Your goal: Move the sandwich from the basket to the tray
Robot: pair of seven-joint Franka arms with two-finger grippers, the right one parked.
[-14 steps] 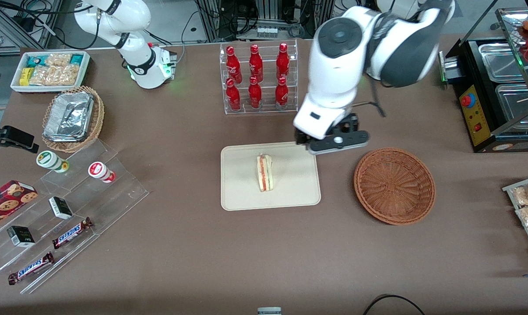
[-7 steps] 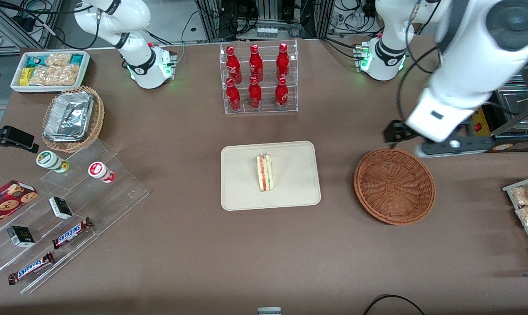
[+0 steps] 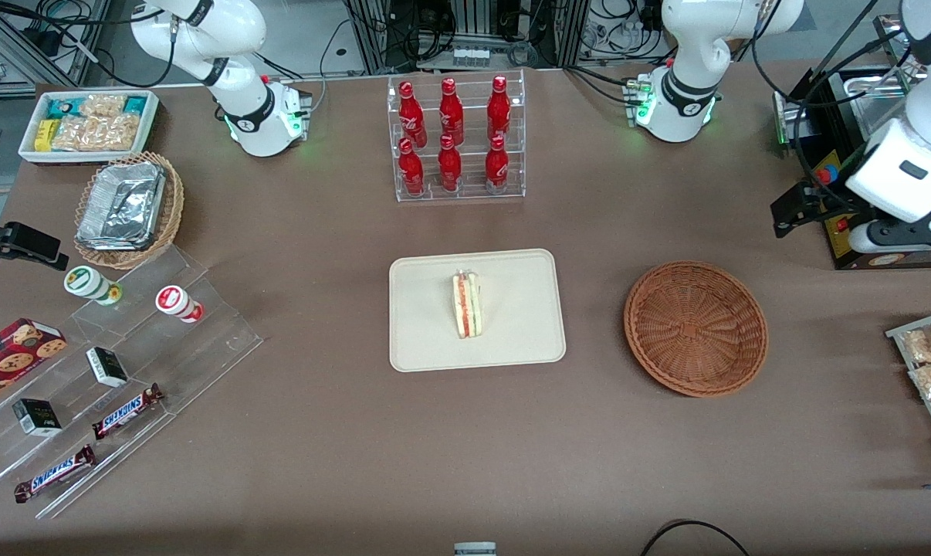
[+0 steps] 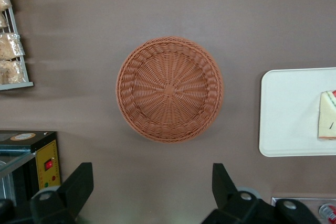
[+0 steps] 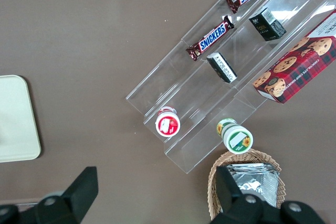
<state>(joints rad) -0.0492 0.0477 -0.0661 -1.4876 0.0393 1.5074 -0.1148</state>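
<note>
The sandwich (image 3: 467, 305) stands on edge at the middle of the tray (image 3: 425, 340), centre frame. The basket (image 3: 695, 328) lies beside the tray. The gripper (image 4: 152, 192) hangs at the frame's right edge, fingers wide apart, holding nothing.

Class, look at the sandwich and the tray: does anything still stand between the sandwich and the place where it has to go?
Nothing does: the sandwich lies on the tray, the basket is empty. The gripper, jaws open, hangs near the black appliance at the working arm's end.
</note>
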